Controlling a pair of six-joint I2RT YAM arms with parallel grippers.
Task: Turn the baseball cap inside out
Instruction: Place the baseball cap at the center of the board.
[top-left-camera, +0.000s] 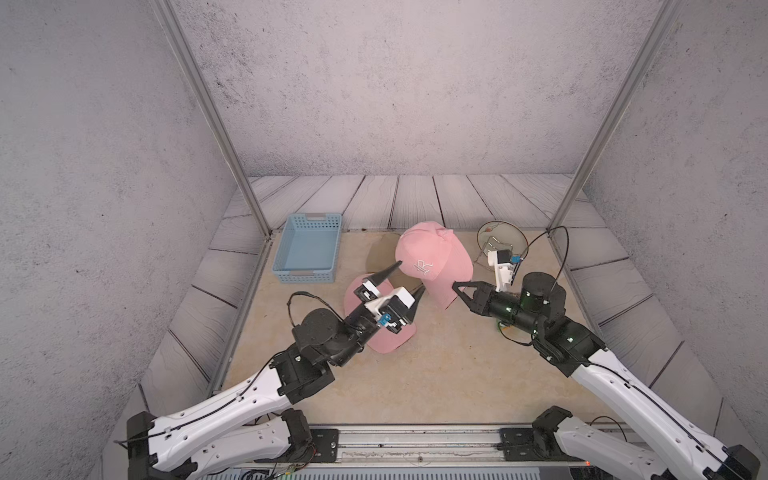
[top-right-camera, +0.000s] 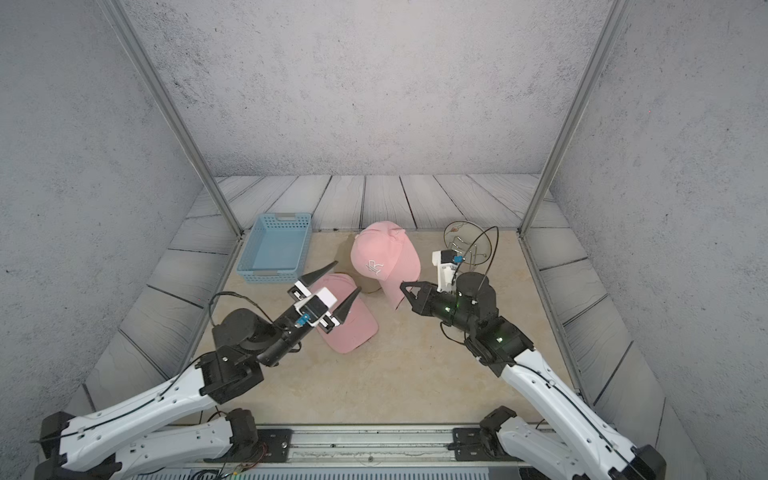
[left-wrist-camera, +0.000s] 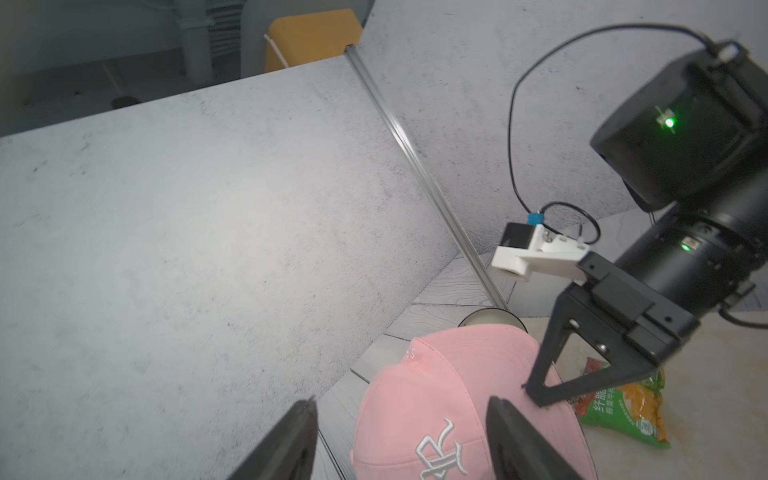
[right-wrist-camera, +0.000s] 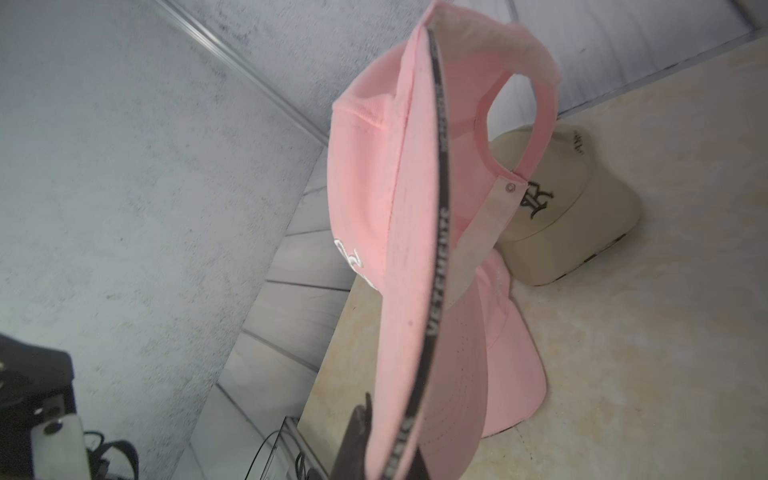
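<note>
We see the cap (top-left-camera: 432, 257) up off the table (top-left-camera: 415, 386), centre of both top views, logo toward the camera, brim hanging toward lower right. R gripper (top-left-camera: 454, 284) sits just right of centre, jaws together, clamped on the brim's lower edge. In the R wrist view the cap (right-wrist-camera: 374, 187) fills the middle, edge-on, w/ black printed tape running down it. A dark finger (right-wrist-camera: 357, 436) shows at the bottom edge against the brim.

L gripper (top-left-camera: 410, 276) is left of centre, jaws well apart, nothing held. One tip lies at the crown's left edge in the top left view; the top right view shows a gap. In the L wrist view its fingers (left-wrist-camera: 291, 440) stand at the bottom of the frame, one clear of the cap (left-wrist-camera: 436, 395) at left, one over its right part.

A 2nd cap (top-left-camera: 390, 343), also pink, lies on the table under the L gripper. A tan cap (right-wrist-camera: 582, 216) sits on the table, right of frame in the R wrist view. Blue basket (top-left-camera: 305, 276) stands upper left on the table. Snack bag (left-wrist-camera: 623, 407) lies lower right in the L wrist view.
</note>
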